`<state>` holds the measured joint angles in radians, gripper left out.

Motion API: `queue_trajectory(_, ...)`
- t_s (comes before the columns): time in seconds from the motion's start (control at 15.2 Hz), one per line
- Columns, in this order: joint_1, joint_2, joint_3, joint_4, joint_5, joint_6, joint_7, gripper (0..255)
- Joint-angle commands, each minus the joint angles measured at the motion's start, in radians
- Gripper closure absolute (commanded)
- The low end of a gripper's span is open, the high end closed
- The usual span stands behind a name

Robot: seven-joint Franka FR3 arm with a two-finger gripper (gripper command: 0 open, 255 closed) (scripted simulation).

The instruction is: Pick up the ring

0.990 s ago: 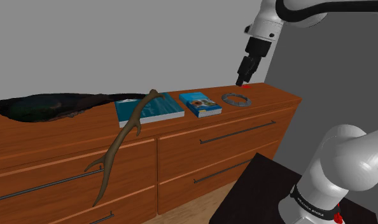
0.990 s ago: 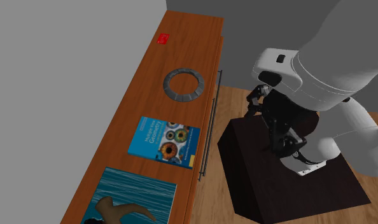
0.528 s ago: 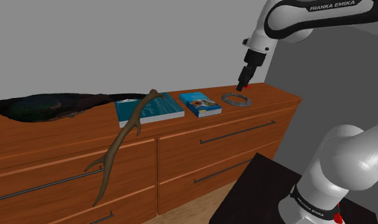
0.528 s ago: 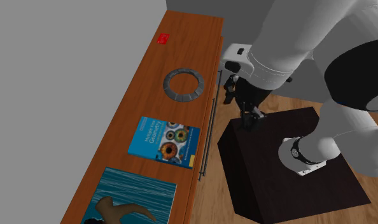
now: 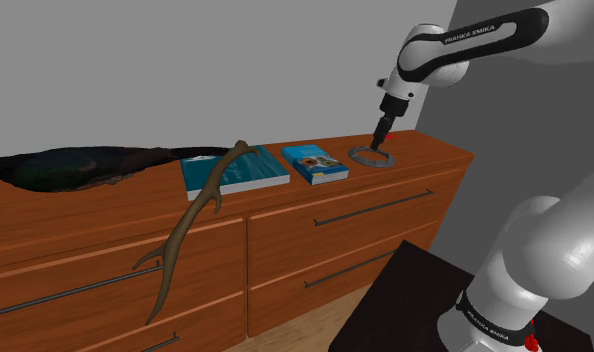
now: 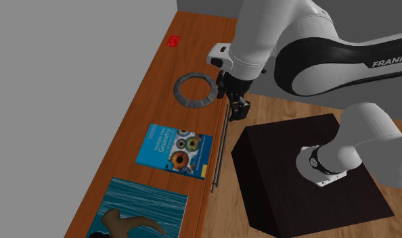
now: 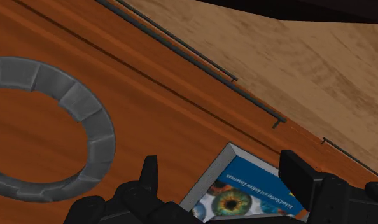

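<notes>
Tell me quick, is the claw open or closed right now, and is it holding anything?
Claw: open, holding nothing; the grey ring lies beside it, not between the fingers.

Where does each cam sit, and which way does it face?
Shoulder view: beside and slightly behind the stand, facing the dresser front and the grey wall; white arm rises from lower right and reaches to the gripper by the ring.
Second exterior view: high up, looking steeply down at the dresser top; arm and stand on its right.
Wrist view: on the hand, looking down at the dresser top; black fingers stand apart.
Shared: ring and blue book appear in all three.
</notes>
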<state>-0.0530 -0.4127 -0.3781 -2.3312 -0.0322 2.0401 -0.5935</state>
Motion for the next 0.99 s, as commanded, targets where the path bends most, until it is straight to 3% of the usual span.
queue_trajectory(0.0,0.003,0.057,-0.042,0.018,0.012,0.037,-0.068,0)
queue_trajectory(0.59,0.012,0.392,-0.189,0.204,0.193,0.135,-0.393,0)
queue_trajectory(0.92,0.009,0.426,-0.188,0.168,0.224,0.196,-0.421,0)
